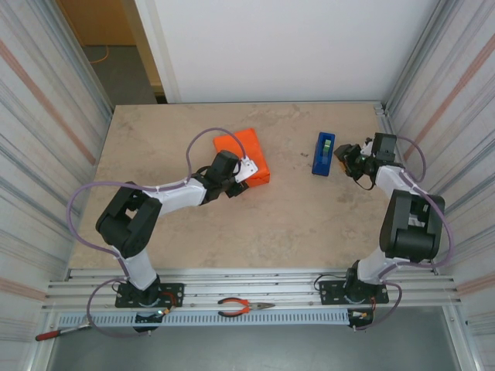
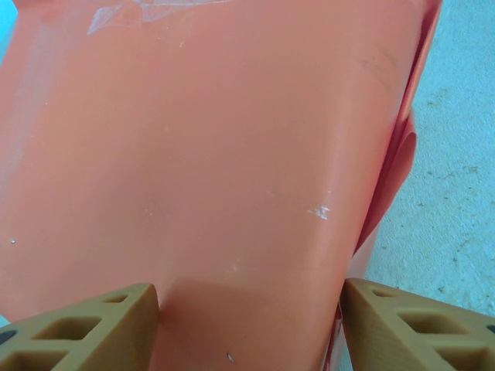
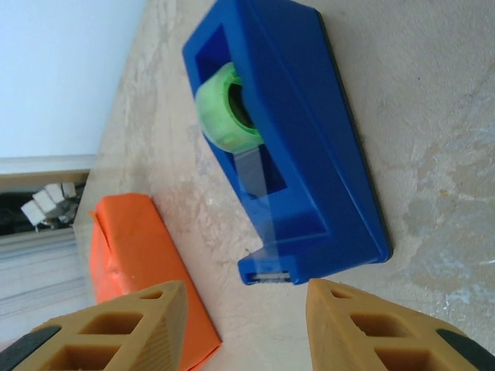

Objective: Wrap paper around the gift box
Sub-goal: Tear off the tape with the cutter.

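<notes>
The gift box (image 1: 246,154) lies at the table's middle back, wrapped in the orange paper (image 2: 232,154); clear tape shows on its far end. My left gripper (image 1: 249,176) hovers over the box's near end, and its tan fingers (image 2: 93,325) are above the top of it. In the left wrist view the papered box lies under the gripper's jaws. My right gripper (image 3: 246,297) stands open with nothing in it, just short of the cutter end of the blue tape dispenser (image 3: 309,154). The box (image 3: 131,247) shows at that view's lower left.
The tape dispenser (image 1: 323,153) with a green roll sits right of the box, next to my right gripper (image 1: 346,160). Orange-handled pliers (image 1: 244,308) lie on the rail between the arm bases. Corrugated walls close both sides of the table (image 1: 271,224).
</notes>
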`<action>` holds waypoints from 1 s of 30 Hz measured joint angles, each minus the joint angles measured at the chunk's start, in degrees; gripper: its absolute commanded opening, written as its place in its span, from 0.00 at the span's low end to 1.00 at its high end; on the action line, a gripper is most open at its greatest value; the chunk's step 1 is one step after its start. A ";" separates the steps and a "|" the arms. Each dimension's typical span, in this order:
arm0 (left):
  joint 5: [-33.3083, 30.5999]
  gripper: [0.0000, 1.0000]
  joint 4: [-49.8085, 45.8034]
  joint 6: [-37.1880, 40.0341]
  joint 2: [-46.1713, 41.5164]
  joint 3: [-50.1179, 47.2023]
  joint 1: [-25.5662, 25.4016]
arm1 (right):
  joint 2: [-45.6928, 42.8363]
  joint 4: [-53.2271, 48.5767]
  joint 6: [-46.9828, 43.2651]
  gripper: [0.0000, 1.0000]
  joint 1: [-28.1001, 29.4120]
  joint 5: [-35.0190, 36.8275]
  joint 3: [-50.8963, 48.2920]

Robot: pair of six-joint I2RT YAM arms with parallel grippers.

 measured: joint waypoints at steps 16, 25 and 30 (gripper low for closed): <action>0.00 0.63 -0.63 -0.44 0.00 0.31 0.00 | 10.84 3.13 -0.35 0.31 -0.17 -5.11 6.67; 0.00 0.63 -0.87 -0.50 0.00 0.42 0.00 | 14.43 4.02 -0.52 0.28 0.96 -5.33 7.39; 0.00 0.63 -1.05 -0.70 0.00 0.52 0.00 | 14.99 4.35 -0.79 0.25 1.31 -5.55 8.02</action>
